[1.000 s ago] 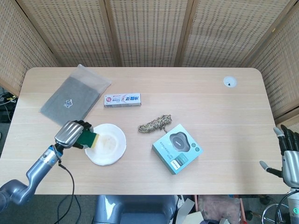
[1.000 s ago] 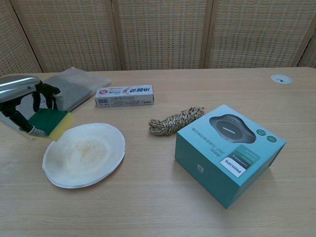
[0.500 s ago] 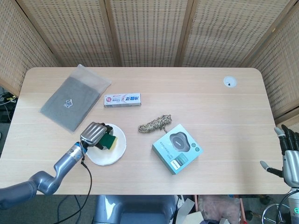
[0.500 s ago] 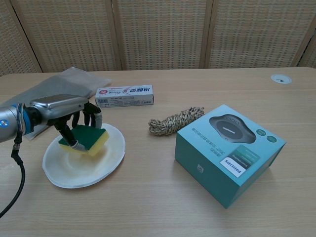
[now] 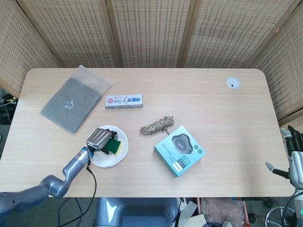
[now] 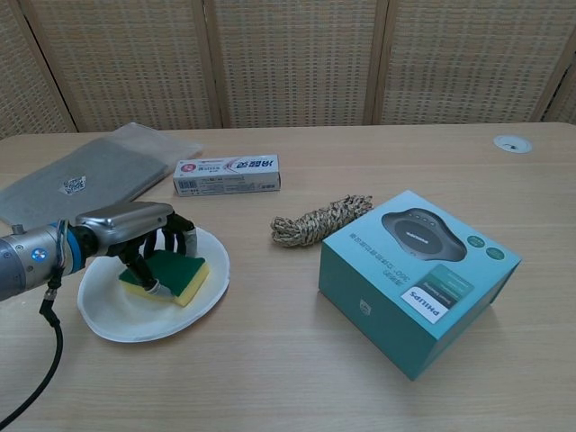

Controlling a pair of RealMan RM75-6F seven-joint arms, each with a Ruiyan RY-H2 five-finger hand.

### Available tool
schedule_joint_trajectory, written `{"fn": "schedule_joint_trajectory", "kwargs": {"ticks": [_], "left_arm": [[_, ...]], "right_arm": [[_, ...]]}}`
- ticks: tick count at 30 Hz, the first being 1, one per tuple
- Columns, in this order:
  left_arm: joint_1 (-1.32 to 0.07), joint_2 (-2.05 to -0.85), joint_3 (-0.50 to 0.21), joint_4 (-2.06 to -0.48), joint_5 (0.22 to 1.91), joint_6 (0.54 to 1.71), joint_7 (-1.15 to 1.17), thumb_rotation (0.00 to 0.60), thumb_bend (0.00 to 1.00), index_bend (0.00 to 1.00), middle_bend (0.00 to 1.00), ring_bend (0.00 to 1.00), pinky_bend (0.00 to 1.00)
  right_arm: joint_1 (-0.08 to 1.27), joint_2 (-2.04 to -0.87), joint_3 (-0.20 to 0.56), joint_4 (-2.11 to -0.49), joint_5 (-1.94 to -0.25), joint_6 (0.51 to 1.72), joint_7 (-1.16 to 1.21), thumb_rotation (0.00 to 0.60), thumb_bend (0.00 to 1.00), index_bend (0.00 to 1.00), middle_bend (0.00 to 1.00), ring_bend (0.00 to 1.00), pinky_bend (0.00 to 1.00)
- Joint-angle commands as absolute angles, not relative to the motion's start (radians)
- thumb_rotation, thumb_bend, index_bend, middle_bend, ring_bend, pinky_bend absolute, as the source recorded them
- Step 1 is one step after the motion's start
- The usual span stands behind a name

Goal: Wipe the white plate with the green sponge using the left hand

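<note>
Your green sponge (image 6: 169, 274) is sitting flat on the white plate (image 6: 112, 310), green side up with the yellow layer showing along its edge. The plate's on the near-left part of the bench (image 5: 213, 109). Your left robot hand (image 6: 144, 236) is clamped down over the sponge, fingers (image 6: 151, 259) curled around its sides and pressing it onto the plate; same thing from the head view, left robot hand (image 5: 99, 138) right over the sponge (image 5: 113, 146).

Your right robot hand (image 5: 294, 158) just peeks in at the far right edge of the head view, off the bench, fingers apart and holding nothing.

Around the plate: a teal box (image 6: 416, 277) with "PHILIPS" printed on its top and a dark round gadget pictured on the lid, a coil of twine (image 6: 319, 220) between the box and the plate, and a toothpaste box (image 6: 227, 174) behind the plate whose red and blue writing is too small to read. A grey packet (image 6: 85, 173) with a small white label lies back left.
</note>
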State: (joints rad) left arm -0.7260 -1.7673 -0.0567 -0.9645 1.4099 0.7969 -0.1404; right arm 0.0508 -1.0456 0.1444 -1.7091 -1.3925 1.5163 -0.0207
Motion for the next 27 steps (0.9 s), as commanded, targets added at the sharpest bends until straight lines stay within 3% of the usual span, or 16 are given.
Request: {"fn": "schedule_joint_trajectory", "kwargs": {"ticks": [1, 8, 12, 17, 27], "left_arm": [[-0.721, -1.781, -0.053, -0.942, 1.420, 0.812, -0.174, 0.600, 0.17, 0.55, 0.49, 0.41, 0.50], [-0.724, -1.766, -0.057, -0.947, 1.440, 0.845, -0.186, 0.600, 0.17, 0.55, 0.50, 0.41, 0.51], [-0.728, -1.712, -0.070, -1.003, 1.463, 0.896, -0.177, 0.600, 0.17, 0.55, 0.50, 0.41, 0.51], [-0.731, -1.658, -0.083, -1.050, 1.436, 0.882, -0.139, 0.600, 0.17, 0.55, 0.50, 0.41, 0.51], [-0.718, -1.730, -0.032, -0.944, 1.445, 0.851, -0.144, 0.600, 0.18, 0.56, 0.51, 0.42, 0.51]], "right_arm": [[0.051, -1.044, 0.145, -1.710, -1.392, 1.517, -0.019, 0.600, 0.00, 0.05, 0.00, 0.00, 0.00], [0.050, -1.043, 0.146, -1.711, -1.390, 1.519, -0.016, 0.600, 0.00, 0.05, 0.00, 0.00, 0.00], [0.048, -1.039, 0.147, -1.712, -1.389, 1.520, -0.009, 0.600, 0.00, 0.05, 0.00, 0.00, 0.00], [0.049, -1.038, 0.145, -1.714, -1.391, 1.517, -0.011, 0.600, 0.00, 0.05, 0.00, 0.00, 0.00], [0.053, -1.039, 0.146, -1.716, -1.384, 1.510, -0.017, 0.600, 0.00, 0.05, 0.00, 0.00, 0.00]]}}
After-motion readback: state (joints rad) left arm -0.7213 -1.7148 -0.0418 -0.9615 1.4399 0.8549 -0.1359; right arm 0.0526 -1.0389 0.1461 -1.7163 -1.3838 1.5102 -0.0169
